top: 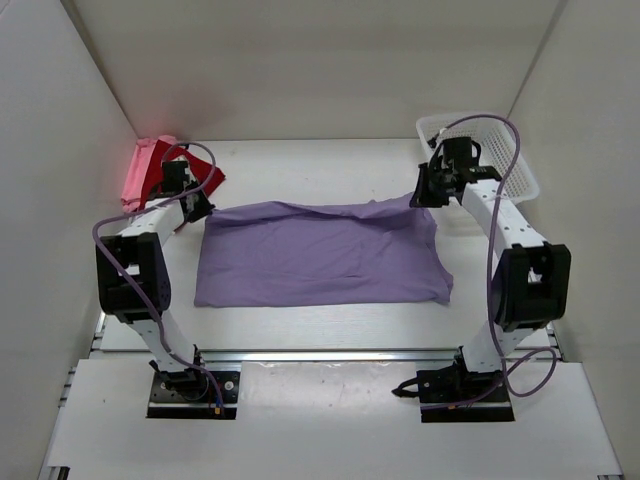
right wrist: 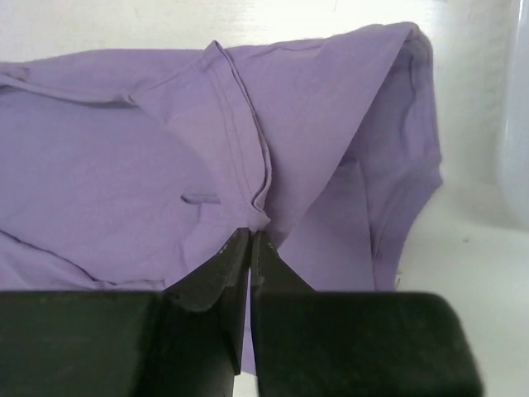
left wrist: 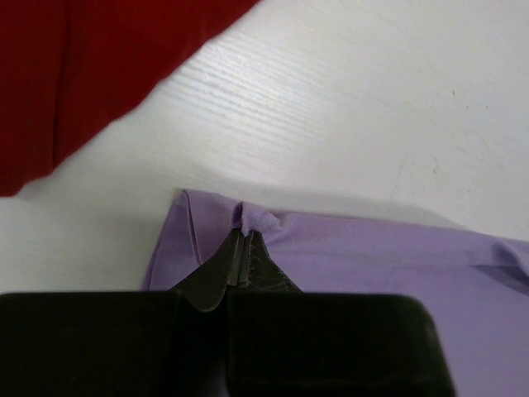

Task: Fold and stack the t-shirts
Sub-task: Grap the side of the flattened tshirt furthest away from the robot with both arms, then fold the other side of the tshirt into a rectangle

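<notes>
1. Two grippers are at work on one garment: a lavender purple soft fabric t-shirt (top: 320, 255) lies spread wide across the middle of the white tabletop (top: 320, 330), between the arms.
2. The left gripper (left wrist: 242, 236) sits at the shirt's far left corner. Its jaws are pressed together with a small pucker of lavender cloth caught between the tips.
3. The right gripper (right wrist: 250, 238) sits at the far right edge, close to a stitched seam. Its jaws are likewise closed tight on a fold of the same cloth.
4. A dark red fabric t-shirt (top: 210, 178) and a pink fabric t-shirt (top: 140, 170) lie together in the far left corner, just beyond the left gripper. How neatly they are folded cannot be told.
5. A white mesh plastic basket (top: 500, 150) stands at the far right, behind the right arm.
6. Judged step: the start of a fold on the lavender shirt, with both far corners pinched and already lifted off the table.
7. The next move likely calls for keeping both corners together and level. They would then be carried towards the near edge so the far half lands squarely on the near half. Uneven travel would skew the fold.
</notes>
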### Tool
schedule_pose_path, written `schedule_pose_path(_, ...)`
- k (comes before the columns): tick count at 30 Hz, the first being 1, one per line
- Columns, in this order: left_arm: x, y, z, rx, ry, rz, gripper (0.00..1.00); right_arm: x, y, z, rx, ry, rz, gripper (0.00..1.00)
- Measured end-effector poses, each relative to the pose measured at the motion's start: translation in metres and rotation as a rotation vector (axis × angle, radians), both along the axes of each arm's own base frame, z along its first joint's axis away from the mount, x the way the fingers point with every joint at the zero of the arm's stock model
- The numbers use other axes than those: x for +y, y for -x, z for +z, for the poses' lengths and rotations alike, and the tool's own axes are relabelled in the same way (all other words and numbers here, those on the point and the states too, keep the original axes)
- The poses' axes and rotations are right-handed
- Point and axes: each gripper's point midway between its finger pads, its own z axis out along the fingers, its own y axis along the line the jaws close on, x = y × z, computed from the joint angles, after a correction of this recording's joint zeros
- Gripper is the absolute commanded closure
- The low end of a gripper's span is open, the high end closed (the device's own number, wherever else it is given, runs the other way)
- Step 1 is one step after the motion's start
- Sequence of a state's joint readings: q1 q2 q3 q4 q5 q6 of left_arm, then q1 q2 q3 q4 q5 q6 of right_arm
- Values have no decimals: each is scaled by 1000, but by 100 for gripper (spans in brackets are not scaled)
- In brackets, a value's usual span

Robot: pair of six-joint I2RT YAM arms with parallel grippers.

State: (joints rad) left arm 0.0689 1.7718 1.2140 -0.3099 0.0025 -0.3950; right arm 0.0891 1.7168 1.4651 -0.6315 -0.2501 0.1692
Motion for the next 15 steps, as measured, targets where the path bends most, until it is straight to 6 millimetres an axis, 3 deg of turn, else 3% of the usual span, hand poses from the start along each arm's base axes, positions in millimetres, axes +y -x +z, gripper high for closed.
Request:
schedule_pose_path(9, 4, 28, -11, 15, 129, 34, 100, -12, 69, -1, -50, 6, -37, 100)
schedule_pose_path(15, 3, 34, -12, 10, 200, 49, 100, -26, 105, -9, -72, 13, -73, 100)
